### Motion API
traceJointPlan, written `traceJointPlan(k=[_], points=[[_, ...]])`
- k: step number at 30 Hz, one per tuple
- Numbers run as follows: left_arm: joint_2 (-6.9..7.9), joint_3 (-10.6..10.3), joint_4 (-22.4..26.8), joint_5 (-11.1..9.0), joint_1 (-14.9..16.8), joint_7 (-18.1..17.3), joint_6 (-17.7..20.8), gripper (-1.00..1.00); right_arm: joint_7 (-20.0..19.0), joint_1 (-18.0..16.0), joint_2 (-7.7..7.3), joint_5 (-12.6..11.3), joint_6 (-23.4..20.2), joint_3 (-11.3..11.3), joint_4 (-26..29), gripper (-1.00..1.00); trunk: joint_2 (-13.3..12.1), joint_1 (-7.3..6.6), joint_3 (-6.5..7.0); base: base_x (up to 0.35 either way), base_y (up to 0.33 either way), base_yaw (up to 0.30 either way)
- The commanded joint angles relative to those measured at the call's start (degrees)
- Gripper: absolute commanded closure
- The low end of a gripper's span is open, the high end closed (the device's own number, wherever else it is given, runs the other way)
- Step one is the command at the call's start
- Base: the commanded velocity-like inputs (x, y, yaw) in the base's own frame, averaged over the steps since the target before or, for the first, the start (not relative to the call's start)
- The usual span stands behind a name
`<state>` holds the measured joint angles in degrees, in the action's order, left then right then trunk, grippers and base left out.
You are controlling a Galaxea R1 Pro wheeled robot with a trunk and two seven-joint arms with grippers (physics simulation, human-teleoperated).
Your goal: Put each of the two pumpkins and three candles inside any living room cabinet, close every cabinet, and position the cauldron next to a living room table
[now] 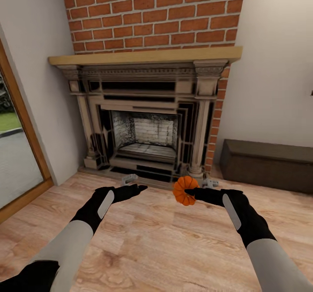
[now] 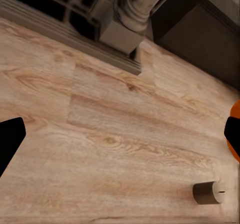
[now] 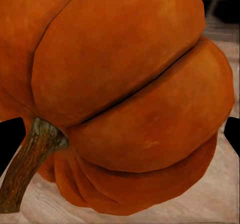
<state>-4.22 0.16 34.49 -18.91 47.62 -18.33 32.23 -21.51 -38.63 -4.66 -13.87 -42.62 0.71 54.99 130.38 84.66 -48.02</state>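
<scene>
- The head view is evenly and softly lit — no hard shadows fall on the wooden floor [image 1: 143, 240] under the arms.
- Daylight shows at the glass door [image 1: 13, 153] on the left; the fireplace [image 1: 145, 122] opening shows its pale brick interior.
- Straight lines stay straight toward the edges — no fisheye lens effect.
- The left wrist view is soft, its floor grain smeared.
- In the right wrist view, the pumpkin [image 3: 125, 94] has flat, matte shading without glare, and the background is blurred.
</scene>
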Motion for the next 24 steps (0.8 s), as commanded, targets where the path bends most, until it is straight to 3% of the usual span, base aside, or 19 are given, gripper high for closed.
traceJointPlan(k=[1,17,24], points=[[0.0,0.02,0.06,-0.34,0.02,0.05,0.38,-1.0,-0.11,-0.04,0.0,-0.46,-0.36,0.08,0.08,1.0,0.03,-0.01,-0.03,0.0,0.0,-0.288],[0.0,0.02,0.06,-0.34,0.02,0.05,-1.64,-1.0,-0.07,-0.04,0.0,-0.46,-0.36,0.08,0.04,1.0,0.03,-0.01,0.39,0.0,0.0,-0.288],[0.0,0.02,0.06,-0.34,0.02,0.04,-1.9,-1.0,2.97,-0.04,0.0,-0.52,-0.43,0.08,0.03,1.0,0.03,-0.01,0.57,0.0,0.0,-0.288]])
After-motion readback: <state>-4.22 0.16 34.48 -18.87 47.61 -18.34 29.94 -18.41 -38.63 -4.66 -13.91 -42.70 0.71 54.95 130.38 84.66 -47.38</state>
